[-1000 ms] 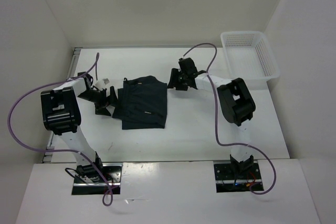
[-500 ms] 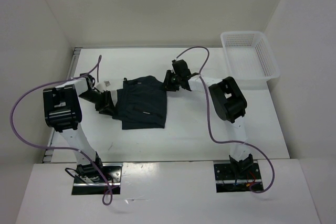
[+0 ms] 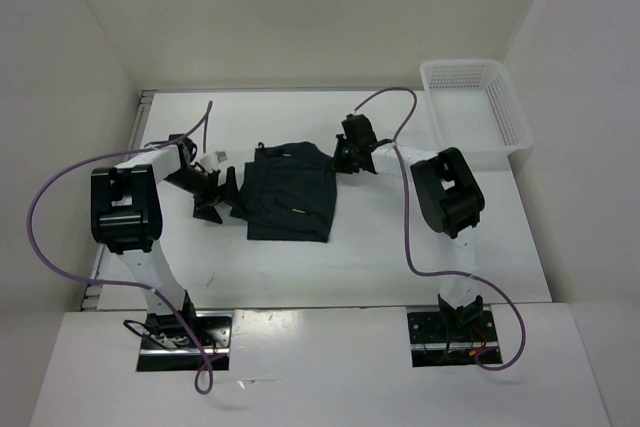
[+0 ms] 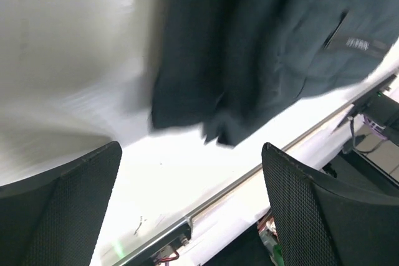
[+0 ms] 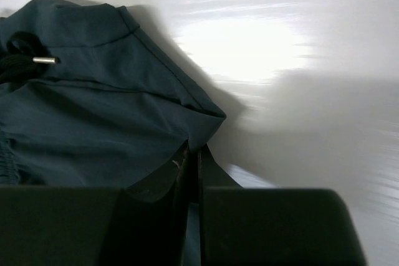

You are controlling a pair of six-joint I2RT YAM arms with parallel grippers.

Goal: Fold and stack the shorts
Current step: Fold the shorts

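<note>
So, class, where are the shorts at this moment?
In the top view, the shorts lie mid-table, between the open left gripper and the right gripper, which pinches their edge.

- The shorts (image 3: 292,190) are seen as soft, matt cloth, with a drawstring tip (image 5: 45,60) of shiny metal.
- The basket (image 3: 519,117) is made of white plastic mesh.
- The table (image 3: 400,247) is seen as smooth and faintly glossy.
- The fingers (image 4: 318,216) of the left gripper (image 4: 191,154) are covered in a rough, dotted black texture.

The shorts (image 3: 292,192) lie mid-frame on the surface (image 3: 420,257). The basket (image 3: 475,97) stands at the upper right, well apart from them. The left fingers (image 3: 229,185) sit just left of the shorts. The right fingers (image 3: 341,161) meet the shorts' upper right corner.
</note>
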